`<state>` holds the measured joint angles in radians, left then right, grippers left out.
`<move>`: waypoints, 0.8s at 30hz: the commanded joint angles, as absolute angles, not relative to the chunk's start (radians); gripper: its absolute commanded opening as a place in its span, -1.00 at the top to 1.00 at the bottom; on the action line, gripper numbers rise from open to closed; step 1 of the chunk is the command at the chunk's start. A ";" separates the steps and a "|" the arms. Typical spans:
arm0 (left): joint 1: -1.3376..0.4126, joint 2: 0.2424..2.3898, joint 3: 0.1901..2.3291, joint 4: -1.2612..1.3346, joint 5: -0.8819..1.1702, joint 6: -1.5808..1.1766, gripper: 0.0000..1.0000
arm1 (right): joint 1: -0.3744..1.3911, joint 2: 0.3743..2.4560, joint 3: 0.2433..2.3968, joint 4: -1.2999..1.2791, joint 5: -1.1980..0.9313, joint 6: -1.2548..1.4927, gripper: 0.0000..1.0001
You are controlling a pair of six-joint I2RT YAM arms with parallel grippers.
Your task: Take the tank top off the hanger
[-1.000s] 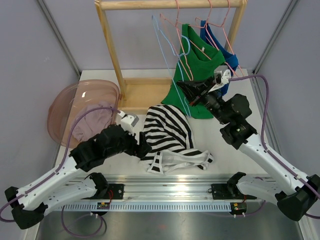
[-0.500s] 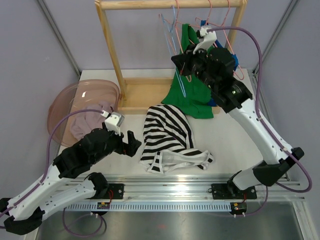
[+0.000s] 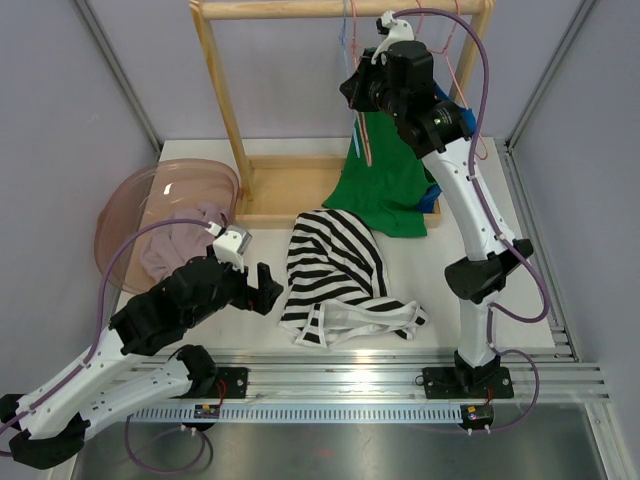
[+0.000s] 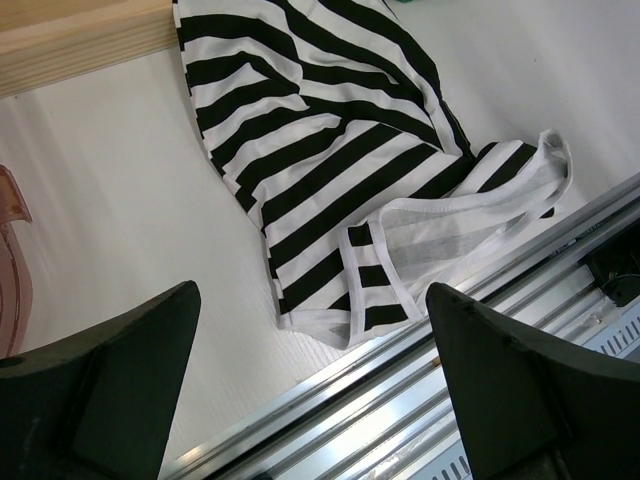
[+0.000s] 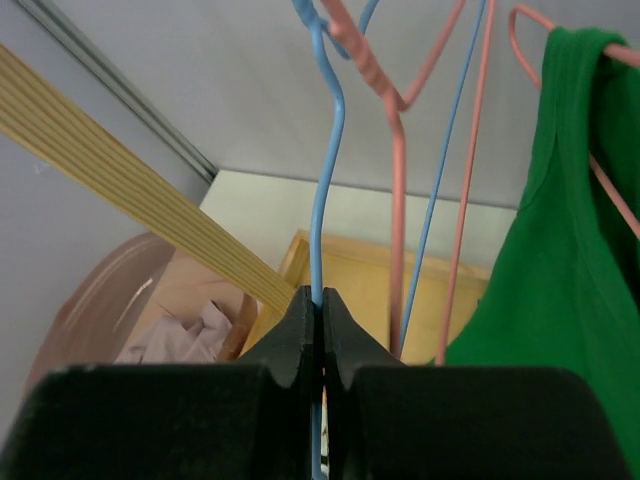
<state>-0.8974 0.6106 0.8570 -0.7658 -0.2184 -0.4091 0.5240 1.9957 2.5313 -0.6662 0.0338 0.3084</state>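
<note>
The black-and-white striped tank top (image 3: 335,270) lies crumpled flat on the white table, off any hanger; it also fills the left wrist view (image 4: 320,150). My left gripper (image 3: 262,290) is open and empty, just left of the top's lower edge, with its jaws wide apart (image 4: 310,290). My right gripper (image 3: 352,90) is raised high by the rack's top rail and shut on the thin blue wire hanger (image 5: 330,150), pinching its wire at the fingertips (image 5: 320,300). The blue hanger (image 3: 347,25) is bare.
A wooden rack (image 3: 225,100) stands at the back. A green tank top (image 3: 385,180) hangs on a pink hanger (image 5: 395,150), with a blue garment (image 3: 445,105) behind it. A pink basin (image 3: 150,190) holding lilac cloth (image 3: 175,245) sits at left. A metal rail (image 3: 350,365) runs along the near edge.
My right arm has moved the blue hanger level toward the rack's top rail. My left gripper has drawn back leftward off the striped top's edge.
</note>
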 commanded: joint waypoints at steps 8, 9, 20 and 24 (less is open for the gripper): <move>-0.902 0.627 0.861 -0.723 -0.238 -0.397 -0.98 | 0.514 1.913 2.501 -0.704 -0.037 0.313 0.30; -0.902 0.640 0.864 -0.724 -0.251 -0.412 -0.98 | 0.514 1.886 2.475 -0.703 -0.049 0.313 0.19; -0.902 0.836 0.854 -0.502 -0.272 -0.531 -0.98 | 0.514 1.574 2.197 -0.658 -0.143 0.299 -0.46; -0.902 1.001 0.887 -0.416 -0.259 -0.523 -0.98 | 0.514 1.348 1.947 -0.650 -0.100 0.256 -0.99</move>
